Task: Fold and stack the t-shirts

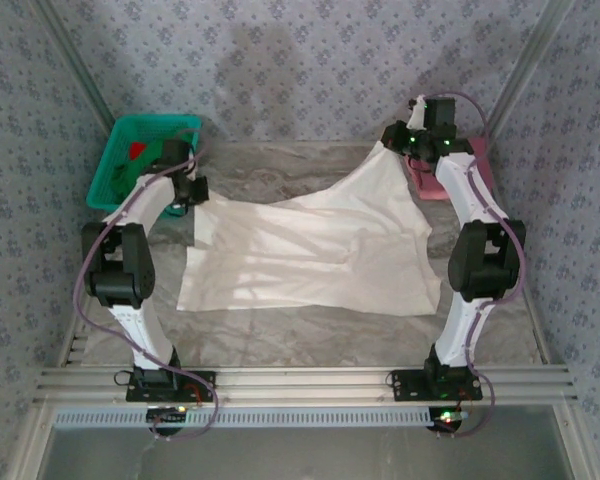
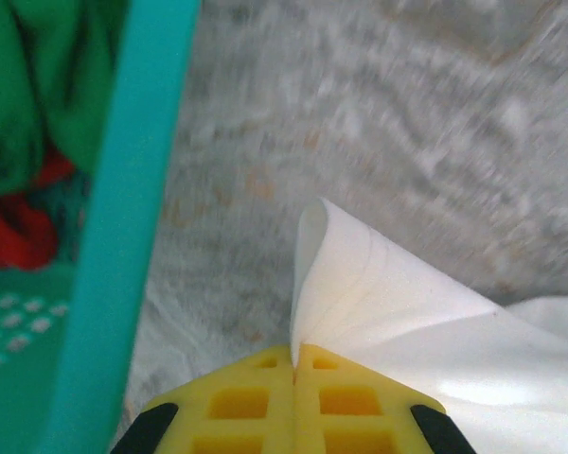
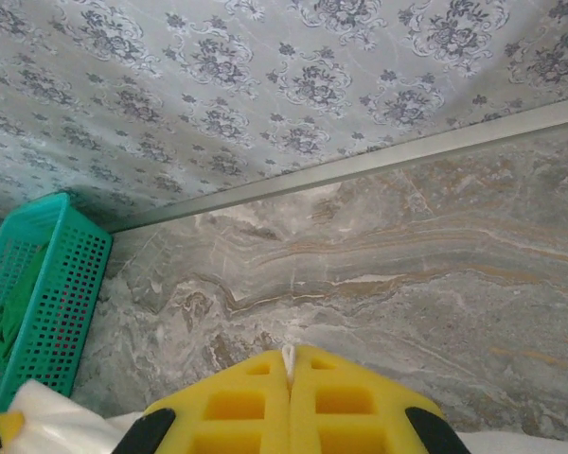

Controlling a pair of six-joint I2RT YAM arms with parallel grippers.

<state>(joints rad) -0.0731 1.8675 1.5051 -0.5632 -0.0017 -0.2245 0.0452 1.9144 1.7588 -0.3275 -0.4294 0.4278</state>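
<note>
Left pincer [image 2: 295, 357]: clamped on a white shirt [image 1: 310, 250] corner, beside the basket [image 2: 123, 236]. Right pincer [image 3: 289, 361]: clamped on the far right corner, held high. Shirt: spread mid-counter [image 1: 310, 335]. Pink shirt [image 1: 427, 186]: under the right arm. Handling, by my judgement: level both corners, hold the edge taut, and draw it evenly onto the near hem.
</note>
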